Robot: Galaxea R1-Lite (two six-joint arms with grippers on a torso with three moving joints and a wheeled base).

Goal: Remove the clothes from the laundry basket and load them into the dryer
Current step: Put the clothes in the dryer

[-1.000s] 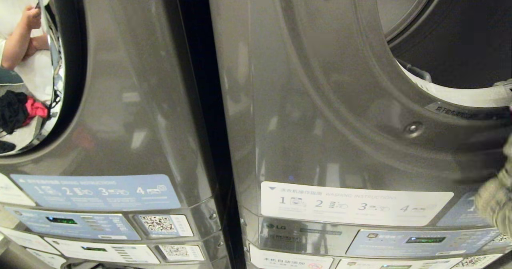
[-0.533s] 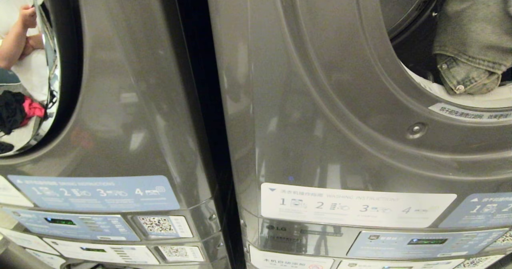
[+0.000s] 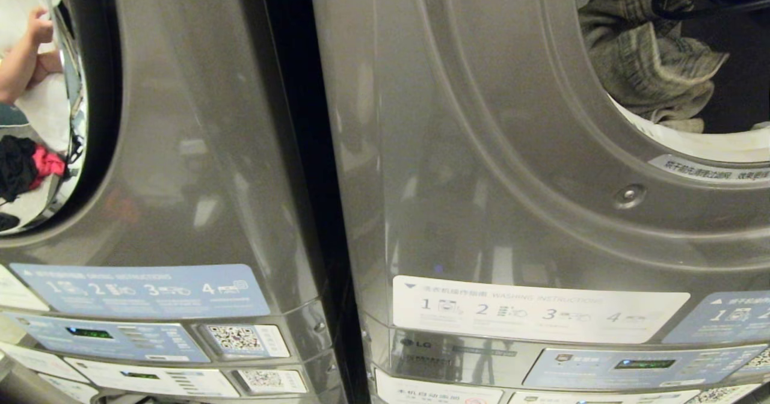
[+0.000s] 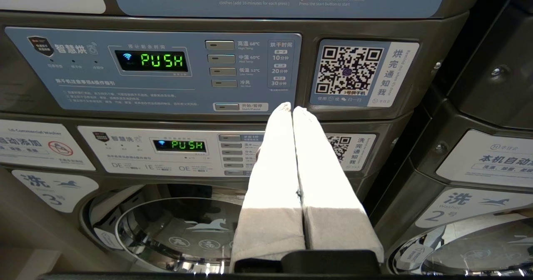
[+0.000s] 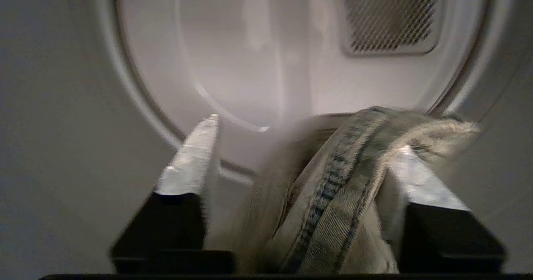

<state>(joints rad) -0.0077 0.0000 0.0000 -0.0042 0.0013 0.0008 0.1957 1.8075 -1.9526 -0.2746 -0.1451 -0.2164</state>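
Your head view takes in two grey stacked machines standing side by side, a dark gap (image 3: 295,151) between them. The right-hand dryer (image 3: 481,151) fills most of the frame, its round opening at upper right; inside it a faded grey-green denim garment (image 3: 646,67) hangs in folds, reaching down to the pale lower rim (image 3: 710,142) of the opening. A white instruction sticker (image 3: 538,315) runs along the dryer's lower front, above a blue control panel (image 3: 637,365). At far left, the glass door (image 3: 48,109) of the other machine mirrors the room: a person in a white top (image 3: 24,49), and a heap of black and pink clothes (image 3: 27,166).

Your right gripper (image 5: 306,140) is at the drum, its fingers (image 5: 191,159) spread apart in the right wrist view; the garment drapes over one finger and fills part of the gap, but is not pinched between them. Beyond lies the pale drum wall with a mesh vent (image 5: 391,15).

Your left gripper (image 4: 291,109) is parked with its cloth-covered fingers pressed together, empty, pointing at the left machine's panels, where two green displays (image 4: 162,60) read PUSH beside a QR code (image 4: 349,70).
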